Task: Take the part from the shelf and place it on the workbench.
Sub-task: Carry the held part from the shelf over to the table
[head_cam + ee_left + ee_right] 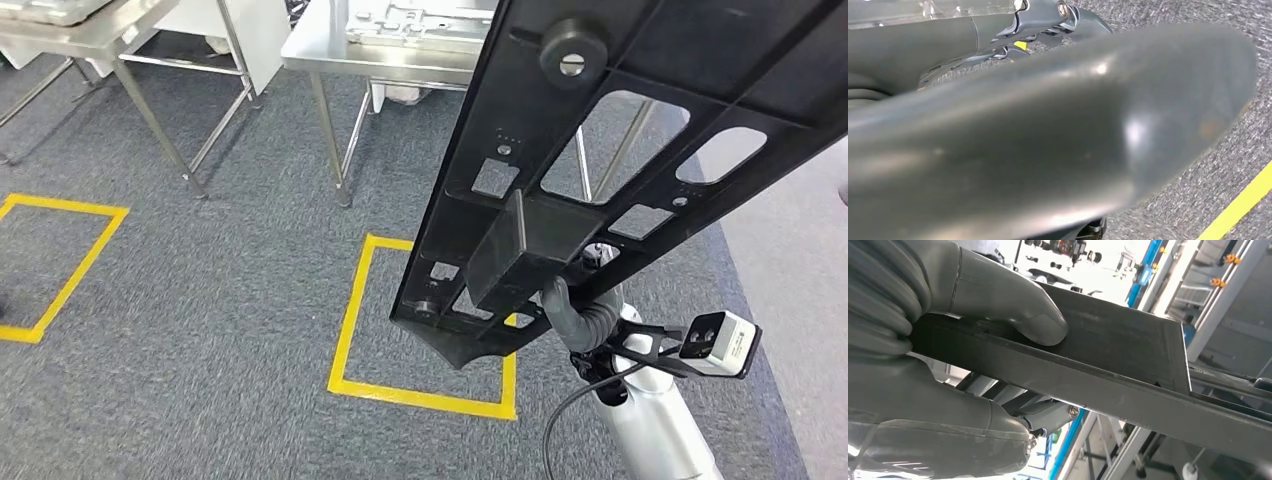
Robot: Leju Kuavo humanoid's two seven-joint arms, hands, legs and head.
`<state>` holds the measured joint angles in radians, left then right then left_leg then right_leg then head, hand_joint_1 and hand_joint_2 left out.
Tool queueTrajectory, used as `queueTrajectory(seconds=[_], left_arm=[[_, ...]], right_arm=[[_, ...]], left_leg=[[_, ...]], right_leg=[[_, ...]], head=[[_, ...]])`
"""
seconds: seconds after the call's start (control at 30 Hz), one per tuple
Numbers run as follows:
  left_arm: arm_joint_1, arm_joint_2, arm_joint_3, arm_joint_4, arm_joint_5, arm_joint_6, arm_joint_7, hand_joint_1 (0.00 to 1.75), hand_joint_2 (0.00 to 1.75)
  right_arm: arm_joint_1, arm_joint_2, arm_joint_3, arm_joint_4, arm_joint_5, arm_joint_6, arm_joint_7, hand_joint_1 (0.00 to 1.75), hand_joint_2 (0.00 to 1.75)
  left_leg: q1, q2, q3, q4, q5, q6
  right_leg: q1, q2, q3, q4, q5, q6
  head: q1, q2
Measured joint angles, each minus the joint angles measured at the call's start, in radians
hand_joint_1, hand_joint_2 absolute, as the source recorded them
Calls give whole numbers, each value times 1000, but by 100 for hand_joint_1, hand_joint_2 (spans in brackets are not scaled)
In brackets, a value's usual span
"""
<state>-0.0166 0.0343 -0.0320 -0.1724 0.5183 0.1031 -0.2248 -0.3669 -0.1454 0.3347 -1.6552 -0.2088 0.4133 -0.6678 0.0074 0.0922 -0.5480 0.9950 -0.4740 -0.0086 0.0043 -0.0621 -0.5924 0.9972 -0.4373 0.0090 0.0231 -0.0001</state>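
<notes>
Above the carpet, the right hand (pixel 580 315) is gripping the black part (pixel 600 150) near its lower end (thumb pressed on top), long axis slanting up and away; the steel bench (pixel 380 50) is lying ahead, well apart.

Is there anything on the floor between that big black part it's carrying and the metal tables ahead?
Nothing visible. The right hand holds the black part; grey carpet with yellow taped squares leads to the steel tables. The part itself hides some floor.
</notes>
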Motion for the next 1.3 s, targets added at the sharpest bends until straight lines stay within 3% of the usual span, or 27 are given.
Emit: queueTrajectory(seconds=[0.03,0.1,0.17,0.23,0.27,0.3,0.37,0.43,0.47,0.6,0.67,0.73,0.8,0.83,0.87,0.93,0.97,1.0,1.07,1.1,1.13,1.17,1.2,1.23,1.3], left_arm=[[-1,1,-1,0,0,-1,0,0,0],[-2,3,-3,0,-1,-5,-2,0,0],[1,3,-4,0,-4,-9,-5,0,0],[4,4,-7,0,-6,-14,-12,0,0],[5,5,-9,0,-6,-15,-16,0,0],[7,6,-11,0,-6,-17,-18,0,0],[10,8,-13,0,-6,-18,-22,0,0],[10,12,-14,0,-6,-19,-25,0,0],[9,13,-14,0,-7,-19,-27,0,0],[9,14,-17,0,-9,-21,-30,0,0],[12,14,-18,0,-9,-22,-30,0,0],[13,15,-18,0,-9,-22,-30,0,0],[16,15,-18,0,-9,-22,-31,0,0],[17,15,-18,0,-9,-22,-31,0,0],[19,15,-18,0,-9,-22,-31,0,0],[20,14,-18,1,-9,-22,-33,0,0],[19,13,-18,1,-10,-22,-34,0,0],[17,13,-18,1,-10,-22,-35,0,0],[9,14,-18,1,-13,-22,-37,0,0],[6,14,-18,1,-14,-22,-38,0,0],[4,14,-19,1,-15,-22,-39,0,0],[2,15,-19,1,-15,-22,-40,0,0],[3,15,-19,1,-15,-22,-40,0,0],[3,15,-19,1,-15,-22,-41,0,0],[9,17,-19,2,-15,-21,-42,0,0]], right_arm=[[1,-1,-3,0,0,0,0,175,175],[1,-3,-7,0,-1,0,0,175,175],[1,-3,-10,1,-2,1,-1,175,175],[4,-3,-11,6,-3,3,-1,175,175],[7,-4,-12,9,-3,4,-2,175,175],[9,-4,-15,13,-3,6,-4,175,175],[10,-4,-22,18,-3,10,-8,175,175],[9,-4,-28,20,-4,14,-11,175,175],[9,-4,-30,21,-4,15,-12,175,175],[7,-4,-35,21,-1,14,-13,175,175],[6,-4,-36,21,0,14,-13,175,175],[9,-4,-37,23,2,13,-14,175,175],[14,-4,-37,26,3,13,-14,175,175],[14,-4,-37,27,4,13,-14,175,175],[15,-4,-37,29,4,13,-15,175,175],[17,-4,-38,31,6,14,-15,175,175],[18,-5,-38,32,8,14,-14,175,175],[18,-5,-39,30,9,14,-14,175,175],[12,-6,-41,25,11,13,-10,175,175],[8,-6,-42,23,12,10,-5,175,175],[6,-6,-42,23,13,6,0,175,175],[5,-6,-42,22,13,1,6,175,175],[5,-6,-42,22,14,-3,12,175,175],[7,-6,-42,23,14,-7,16,175,175],[10,-6,-42,23,15,-16,22,175,175]], left_leg=[[0,6,2,-1,-2,-6],[3,-19,-2,20,-21,-16],[6,-67,-48,123,-76,-21],[7,-85,-121,262,-127,-24],[6,-86,-142,296,-127,-24],[6,-86,-145,290,-107,-23],[6,-87,-97,169,-29,-17],[4,-91,-43,47,8,-8],[3,-92,-31,19,7,-1],[4,-92,0,2,-11,26],[5,-90,23,-2,-24,33],[5,-90,44,-3,-43,34],[5,-91,75,-3,-69,32],[5,-91,94,-4,-84,30],[5,-91,114,-6,-101,28],[3,-88,153,-11,-136,20],[2,-87,173,-22,-151,14],[1,-86,194,-28,-156,7],[2,-85,205,3,-130,-6],[2,-86,184,60,-101,-10],[4,-87,143,132,-81,-12],[5,-87,92,203,-79,-14],[5,-88,40,258,-103,-17],[5,-89,-5,287,-151,-20],[5,-89,-65,279,-254,-23]], right_leg=[[-3,13,0,-3,2,-5],[-9,33,5,-11,8,-15],[-12,48,9,-16,9,-25],[-11,64,10,-15,3,-30],[-10,73,12,-13,0,-31],[-9,80,16,-11,-5,-30],[-10,92,27,-5,-18,-25],[-6,98,35,0,-33,-15],[-5,99,38,0,-37,-9],[-6,92,35,37,-39,13],[-9,79,-27,137,-59,19],[-12,74,-121,255,-95,25],[-15,73,-179,279,-118,27],[-15,71,-188,246,-110,25],[-14,68,-186,191,-76,20],[-6,60,-174,77,48,8],[0,58,-166,47,93,2],[2,59,-156,34,114,-3],[2,66,-121,28,88,-15],[0,69,-99,21,75,-21],[-1,70,-76,14,62,-27],[-2,71,-54,9,47,-32],[-2,73,-34,7,30,-35],[-1,76,-13,6,13,-37],[0,83,30,6,-21,-38]], head=[[0,0],[-1,0],[-6,0],[-9,0],[-9,0],[-10,0],[-10,0],[-12,0],[-12,0],[-11,0],[-7,0],[-5,0],[-5,0],[-5,0],[-5,0],[-5,0],[-6,0],[-7,0],[-9,0],[-12,0],[-15,0],[-18,0],[-21,0],[-22,0],[-24,0]])
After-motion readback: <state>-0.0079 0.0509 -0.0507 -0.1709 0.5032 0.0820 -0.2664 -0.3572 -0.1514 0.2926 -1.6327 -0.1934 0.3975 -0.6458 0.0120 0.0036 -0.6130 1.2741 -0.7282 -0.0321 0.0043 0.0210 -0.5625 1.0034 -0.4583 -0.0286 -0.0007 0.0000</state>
